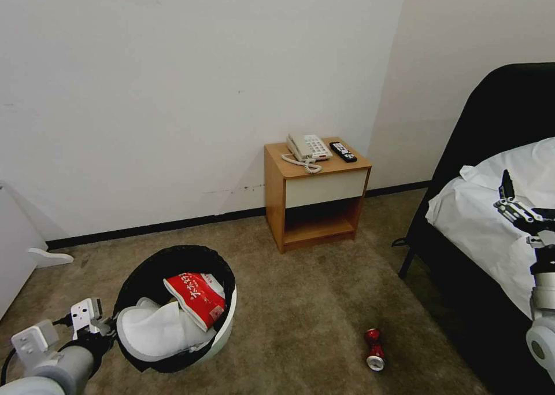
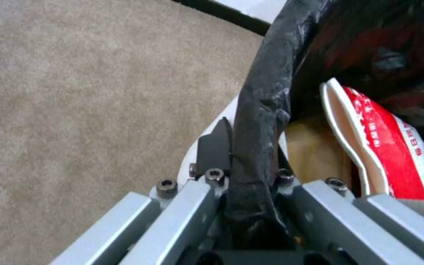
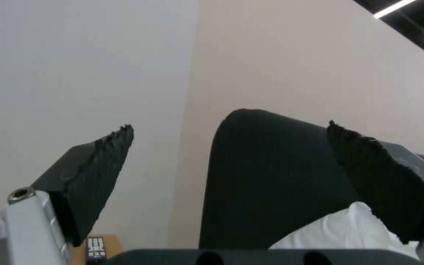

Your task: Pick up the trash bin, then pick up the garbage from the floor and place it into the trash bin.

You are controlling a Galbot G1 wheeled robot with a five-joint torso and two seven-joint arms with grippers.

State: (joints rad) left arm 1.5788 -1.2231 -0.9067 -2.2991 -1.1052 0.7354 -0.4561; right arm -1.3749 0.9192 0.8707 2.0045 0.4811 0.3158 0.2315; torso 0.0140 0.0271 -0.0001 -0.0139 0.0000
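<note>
The trash bin (image 1: 227, 327), white with a black bag over its rim, hangs tilted at the lower left. My left gripper (image 1: 107, 326) is shut on its near rim; in the left wrist view the gripper (image 2: 250, 147) pinches the bag-covered rim (image 2: 263, 92). Inside lie a white slipper (image 1: 155, 331), a red packet (image 1: 196, 294) (image 2: 394, 147) and a tan piece (image 2: 315, 154). A red can (image 1: 374, 349), garbage, lies on the carpet to the right. My right gripper (image 1: 504, 194) (image 3: 229, 127) is raised over the bed, open and holding nothing.
A wooden nightstand (image 1: 315, 192) stands against the wall with a phone (image 1: 307, 147) and a remote (image 1: 343, 151) on top. A bed (image 1: 491, 221) with a black headboard fills the right side. A white furniture piece (image 1: 11, 250) stands at the left edge.
</note>
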